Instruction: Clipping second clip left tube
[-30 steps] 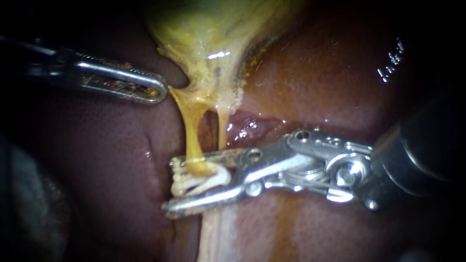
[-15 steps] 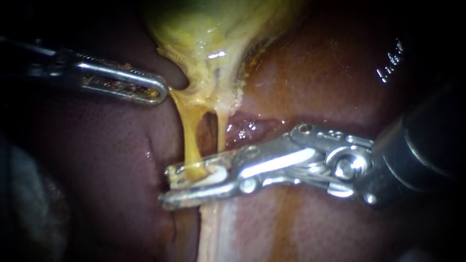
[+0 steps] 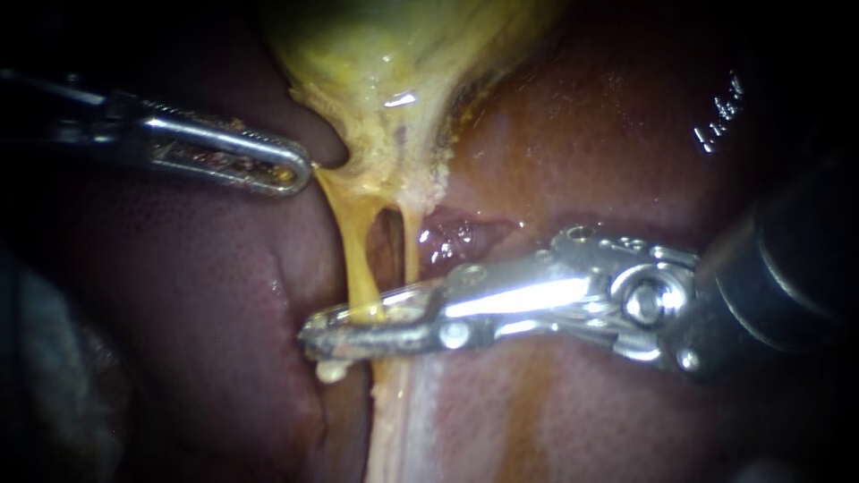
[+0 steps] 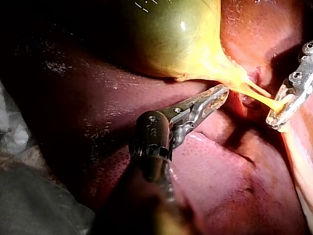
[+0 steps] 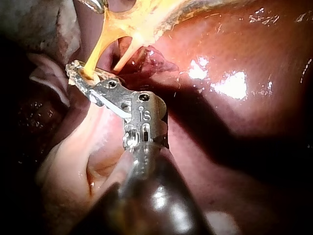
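End effector of the right instrument (image 3: 313, 338): closed on the thin yellow left tube (image 3: 356, 259), gripping it from both sides at the tube's far end from the yellow-green, glossy gallbladder (image 3: 385, 63). A small white nub of clip (image 3: 331, 369) pokes out just under the closed metal, on the side away from the gallbladder.

A second, paler thin tube (image 3: 410, 246) runs down from the same gallbladder neck, just beside the left tube, with a narrow slot of dark tissue between the two. It passes behind the right instrument's upper metal; contact not clear.

Left instrument (image 3: 295, 170): silver, slotted tip touching the edge of the gallbladder neck where the left tube starts. Cannot tell whether it holds tissue there.

Surface: dark red-brown liver (image 3: 582, 134) lies on both sides of the gallbladder, wet, with bright glints in the right wrist view. A pale pinkish band of tissue (image 3: 394, 429) continues from under the clamped spot, away from the gallbladder.

Room: little shows. A grey-white crumpled cloth (image 4: 29, 205) lies past the liver's edge, well apart from the gallbladder. The rest is dark.
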